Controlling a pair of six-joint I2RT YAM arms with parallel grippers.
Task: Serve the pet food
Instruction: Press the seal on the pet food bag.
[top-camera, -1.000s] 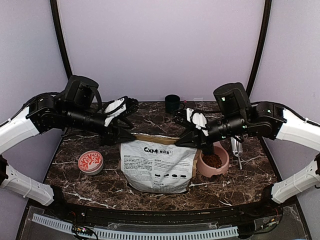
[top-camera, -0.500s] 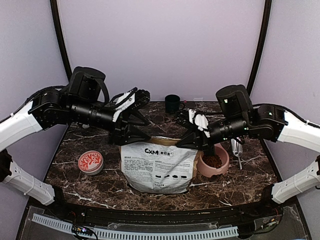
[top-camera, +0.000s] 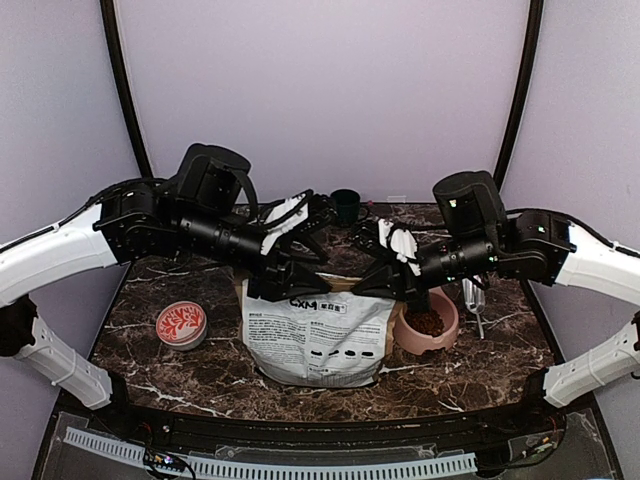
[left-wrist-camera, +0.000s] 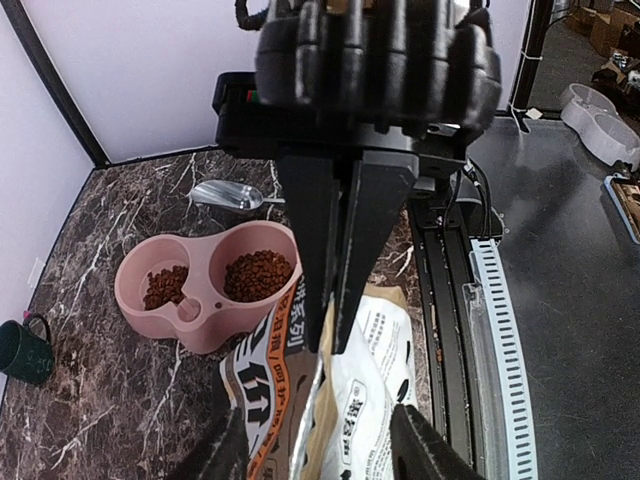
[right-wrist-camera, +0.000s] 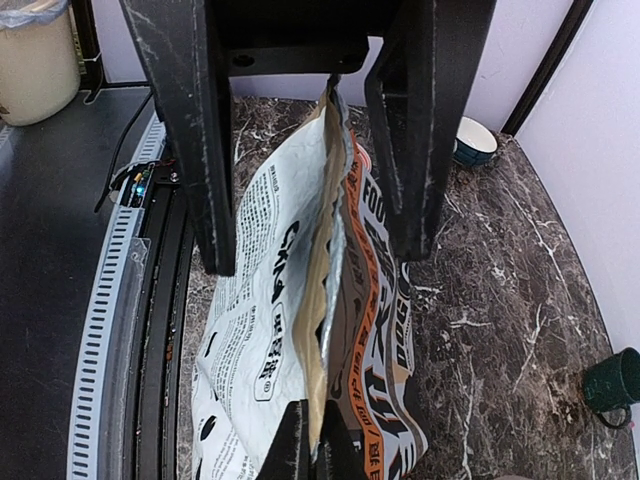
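Nearest the arm bases, the tan-and-white printed paper bag (top-camera: 315, 340) rests on the dark marble tabletop (top-camera: 450, 375). Its top edge is pinched in the clenched right gripper (right-wrist-camera: 310, 445), while the left gripper (left-wrist-camera: 325, 448) is released, its fingers spread either side of that edge without gripping it. Held at one point only, the limp bag looks liable to sag, twist or slip free and spill its contents across the tabletop; a misjudged close by the left gripper could crumple the mouth shut. Just beyond, the pink plastic double bowl (left-wrist-camera: 200, 335) holds the pet food (left-wrist-camera: 258, 275): small reddish-brown dry pellets in loose, shallow heaps in both cups.
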